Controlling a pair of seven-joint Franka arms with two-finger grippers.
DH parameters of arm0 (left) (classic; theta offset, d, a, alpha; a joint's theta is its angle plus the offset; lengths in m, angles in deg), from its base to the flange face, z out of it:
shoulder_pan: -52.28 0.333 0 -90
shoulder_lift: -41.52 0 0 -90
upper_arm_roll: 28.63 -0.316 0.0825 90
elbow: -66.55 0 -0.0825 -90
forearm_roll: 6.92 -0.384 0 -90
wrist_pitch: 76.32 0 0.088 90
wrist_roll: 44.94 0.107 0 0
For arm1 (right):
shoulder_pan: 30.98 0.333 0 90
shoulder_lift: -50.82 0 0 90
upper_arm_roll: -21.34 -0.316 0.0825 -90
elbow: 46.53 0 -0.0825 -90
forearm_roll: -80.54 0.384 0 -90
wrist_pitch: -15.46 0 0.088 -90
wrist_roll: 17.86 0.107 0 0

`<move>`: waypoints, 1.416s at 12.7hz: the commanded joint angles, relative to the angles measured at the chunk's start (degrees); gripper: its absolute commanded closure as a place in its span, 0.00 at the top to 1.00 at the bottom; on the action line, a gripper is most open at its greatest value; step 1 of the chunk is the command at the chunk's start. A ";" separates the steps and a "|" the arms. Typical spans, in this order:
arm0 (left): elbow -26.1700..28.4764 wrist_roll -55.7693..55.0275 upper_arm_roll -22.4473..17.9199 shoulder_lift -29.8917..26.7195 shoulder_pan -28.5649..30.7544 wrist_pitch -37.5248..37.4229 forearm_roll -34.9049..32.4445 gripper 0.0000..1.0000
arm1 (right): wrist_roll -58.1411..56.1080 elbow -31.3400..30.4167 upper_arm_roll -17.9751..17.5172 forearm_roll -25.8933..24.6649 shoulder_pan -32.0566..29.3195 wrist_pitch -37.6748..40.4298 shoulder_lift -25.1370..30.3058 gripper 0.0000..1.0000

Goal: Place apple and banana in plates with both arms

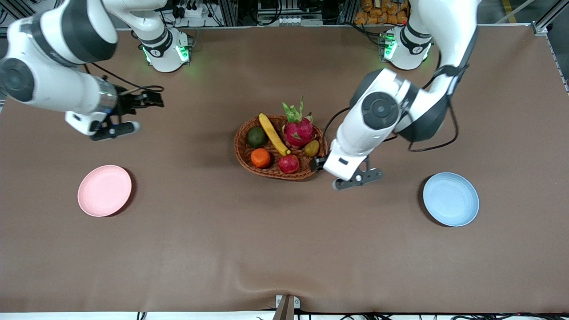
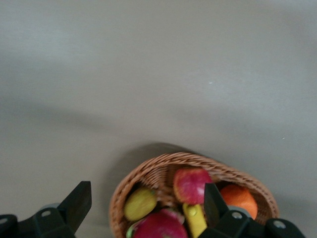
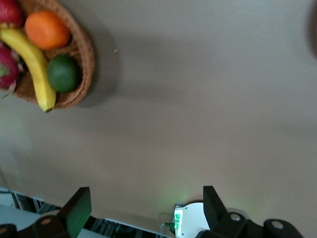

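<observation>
The left gripper [image 2: 143, 201] has its jaws apart and empty, hanging over the wicker basket's [image 1: 242, 153] rim at the left arm's end, above bare bench [image 1: 284, 249] just beside the fruit. The right gripper [image 3: 143, 206] moves with jaws apart over bare bench near its own base.

In the basket lie the banana [image 1: 273, 134], the apple [image 1: 289, 163] at the nearer rim, an orange [image 1: 260, 158], a dragon fruit [image 1: 298, 130], a dark green fruit [image 1: 256, 137] and a yellowish-green fruit [image 1: 311, 148]. The pink plate [image 1: 104, 190] and the blue plate [image 1: 450, 199] sit empty, well apart from the basket, nearer the front camera.
</observation>
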 commanded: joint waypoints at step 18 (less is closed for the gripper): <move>-2.14 -8.76 -0.92 15.74 -11.93 12.46 -0.17 1.00 | 0.56 -9.88 -12.91 12.06 5.15 -18.53 -9.97 1.00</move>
